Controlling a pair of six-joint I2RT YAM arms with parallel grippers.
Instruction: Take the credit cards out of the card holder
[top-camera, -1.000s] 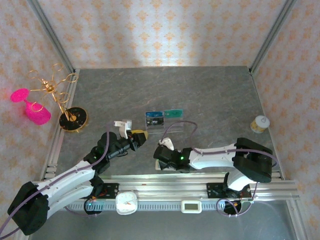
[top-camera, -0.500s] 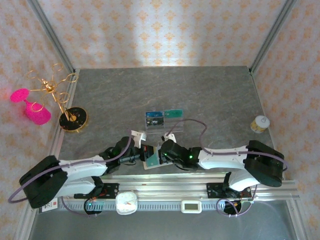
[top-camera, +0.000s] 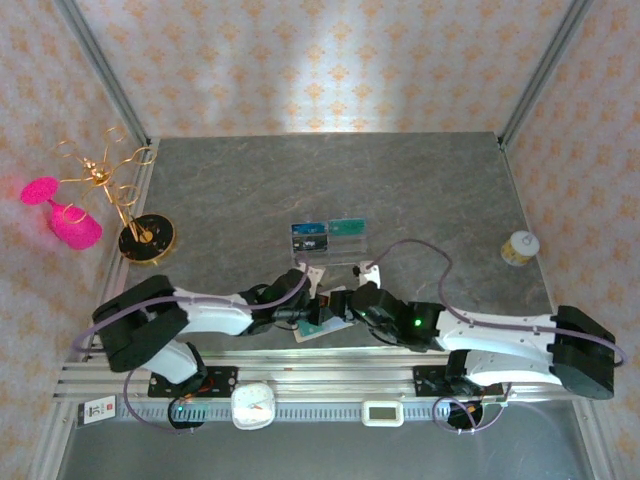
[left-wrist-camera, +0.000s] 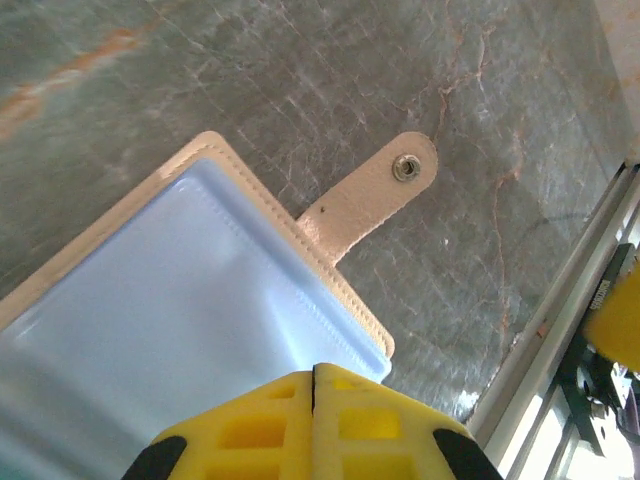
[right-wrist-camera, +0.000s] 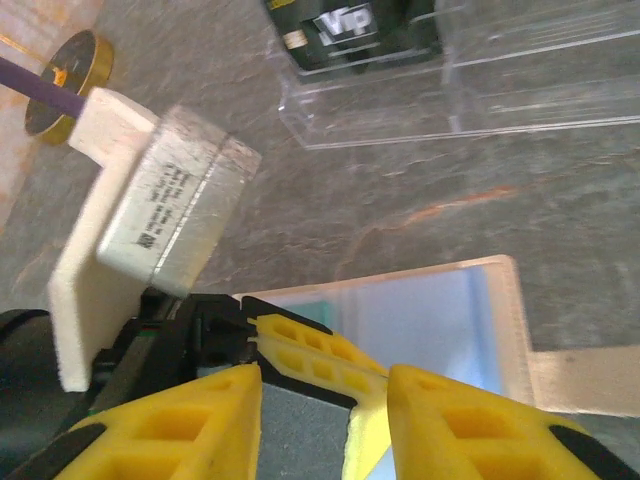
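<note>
Grey marbled tabletop (top-camera: 400, 190), both arms low and stretched flat along its near edge. Left arm (top-camera: 215, 315) reaches right from its base and right arm (top-camera: 490, 335) reaches left, so the wrists meet near the middle of the front edge. Left tool (top-camera: 312, 312) and right tool (top-camera: 338, 305) sit just beside each other over the card holder (top-camera: 322, 330). Left wrist view: left tool (left-wrist-camera: 313, 385) is clenched, yellow fingers (left-wrist-camera: 250, 420) pressed together along a thin seam, tips over the pale blue slot; cannot tell if anything is pinched between them. Right wrist view: right tool (right-wrist-camera: 325, 400) is released, a clear gap between its fingers (right-wrist-camera: 200, 420), hovering at the holder's near-left edge with the left tool's yellow finger lying just ahead of it. Clear tray (top-camera: 345, 258) lies just behind the holder, near but apart. Card holder (left-wrist-camera: 180, 290) lies open and flat on the tabletop, tan stitched border, pale blue glossy slot facing up; a teal-green patch (right-wrist-camera: 315, 312) shows in the slot. Blue card and teal card (top-camera: 347, 227) lie side by side at the tray's far side, a dark card in front of the blue one; the dark one reads "VIP" in the right wrist view. Snap tab (left-wrist-camera: 372, 192) sticks out flat from the holder's edge, metal stud up.
</note>
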